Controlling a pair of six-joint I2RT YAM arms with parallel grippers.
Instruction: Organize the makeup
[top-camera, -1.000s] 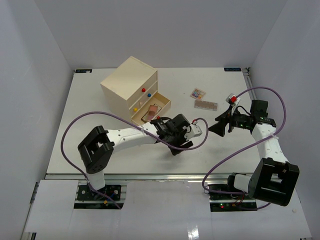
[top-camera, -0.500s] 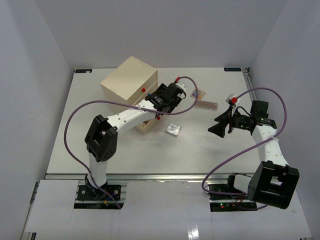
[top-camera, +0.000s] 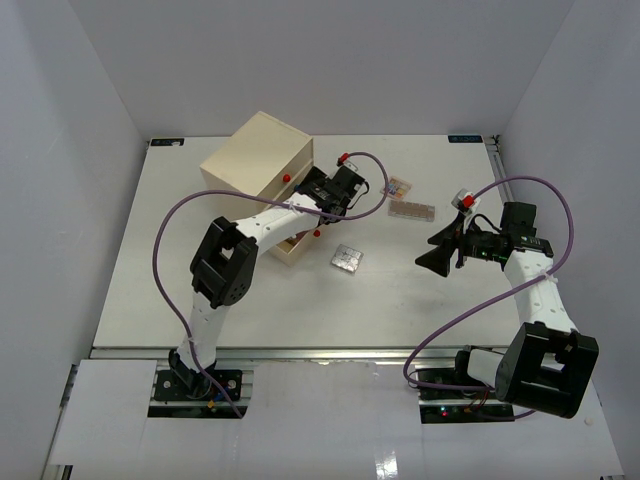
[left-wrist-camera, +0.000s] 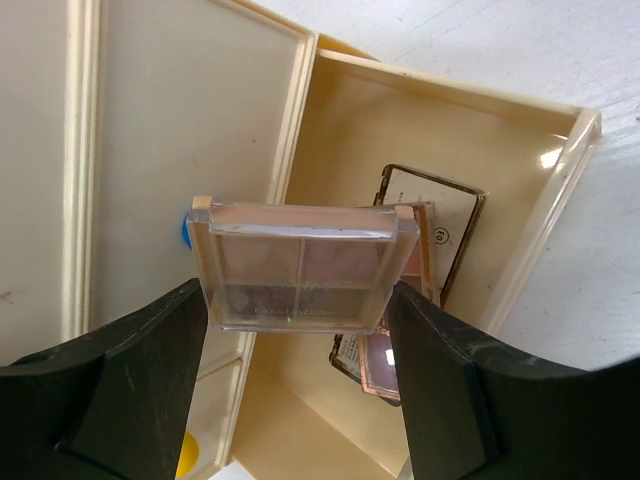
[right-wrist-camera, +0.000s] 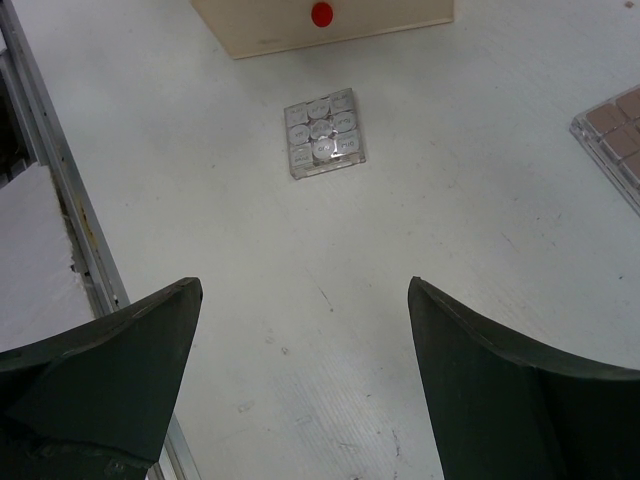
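Glossy, clear-cased square pink palette (left-wrist-camera: 303, 265) pinched in left gripper (left-wrist-camera: 298, 305).

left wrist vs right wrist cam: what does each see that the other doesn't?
Left wrist only: a four-pan palette gripped in the left gripper above the open drawer, other palettes lying inside. Right wrist only: a silver palette on the table, a brown palette's corner, the drawer's red knob, the open, empty right gripper. Both: that drawer and the white table.
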